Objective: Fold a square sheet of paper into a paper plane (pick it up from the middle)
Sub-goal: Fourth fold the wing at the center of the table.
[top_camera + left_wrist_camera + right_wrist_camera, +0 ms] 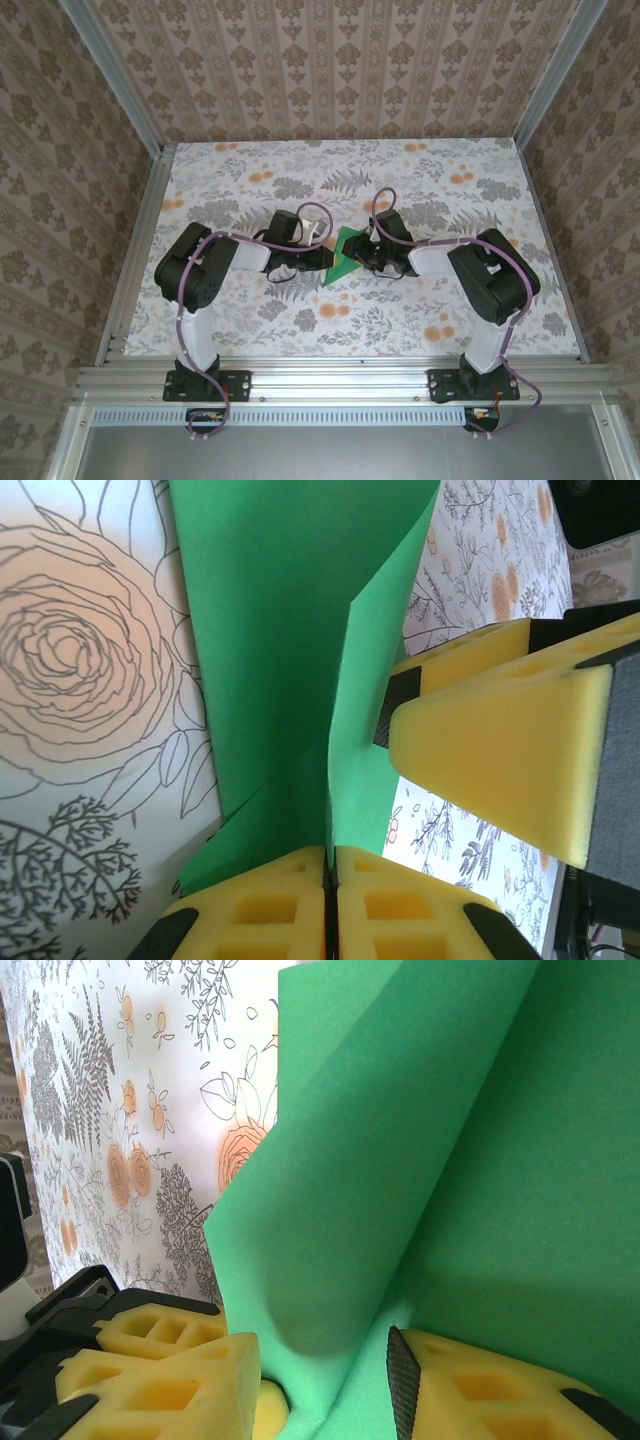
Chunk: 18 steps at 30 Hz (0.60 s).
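The paper (270, 630) ran straight ahead from the left fingers (300, 910) pinching its crease, the right fingers (460, 695) straddling the flap opposite, grip unclear

A floral tabletop (250, 310) sits between damask-patterned walls (350, 70).

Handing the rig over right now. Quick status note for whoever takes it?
Left gripper: shut, pinching the square sheet of paper.
Right gripper: jaws apart, a bend of the sheet lying between them, not visibly clamped.
Sheet: mid-table, between both grippers, bent upward with one flap curling over.
Done: sheet picked up, first fold begun.
Left: no dart shape yet; the plane folds all remain.
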{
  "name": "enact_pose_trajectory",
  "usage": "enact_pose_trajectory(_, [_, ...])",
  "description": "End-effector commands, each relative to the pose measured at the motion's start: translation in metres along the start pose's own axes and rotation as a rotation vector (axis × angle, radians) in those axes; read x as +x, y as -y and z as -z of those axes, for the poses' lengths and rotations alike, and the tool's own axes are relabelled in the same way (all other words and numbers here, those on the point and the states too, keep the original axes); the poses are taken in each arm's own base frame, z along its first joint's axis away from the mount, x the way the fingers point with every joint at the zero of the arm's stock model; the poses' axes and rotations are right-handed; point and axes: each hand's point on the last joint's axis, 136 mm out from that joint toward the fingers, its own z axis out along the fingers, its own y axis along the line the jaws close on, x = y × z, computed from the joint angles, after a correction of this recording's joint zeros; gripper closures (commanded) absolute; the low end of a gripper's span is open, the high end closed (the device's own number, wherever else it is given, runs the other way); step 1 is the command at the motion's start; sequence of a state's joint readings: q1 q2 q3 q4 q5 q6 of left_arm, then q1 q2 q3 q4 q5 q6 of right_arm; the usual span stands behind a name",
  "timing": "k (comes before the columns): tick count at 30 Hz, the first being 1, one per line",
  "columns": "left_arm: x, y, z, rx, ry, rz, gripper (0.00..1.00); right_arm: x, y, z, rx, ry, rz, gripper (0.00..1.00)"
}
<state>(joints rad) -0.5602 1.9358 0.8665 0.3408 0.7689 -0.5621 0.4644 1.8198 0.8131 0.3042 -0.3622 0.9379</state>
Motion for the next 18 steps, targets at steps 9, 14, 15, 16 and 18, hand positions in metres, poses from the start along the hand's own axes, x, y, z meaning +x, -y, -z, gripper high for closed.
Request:
enact_pose_trajectory(9, [0.002, 0.019, -0.008, 0.068, -0.069, -0.010, 0.97, 0.018, 0.042, -0.006, 0.041, -0.013, -0.089, 0.60])
enact_pose_trajectory(14, [0.000, 0.021, -0.009, 0.083, -0.074, -0.013, 0.98, 0.017, 0.043, -0.002, 0.016, 0.000, -0.094, 0.62])
enact_pose_trajectory(15, [0.001, 0.020, -0.010, 0.082, -0.078, -0.006, 0.98, 0.017, 0.043, -0.001, 0.015, 0.001, -0.093, 0.63])
enact_pose_trajectory(16, [0.001, 0.017, -0.011, 0.078, -0.077, 0.000, 0.97, 0.018, 0.043, -0.001, 0.013, -0.001, -0.091, 0.63])
enact_pose_trajectory(18, [0.002, 0.014, -0.012, 0.070, -0.078, 0.011, 0.97, 0.018, 0.045, -0.001, 0.015, 0.000, -0.090, 0.63])
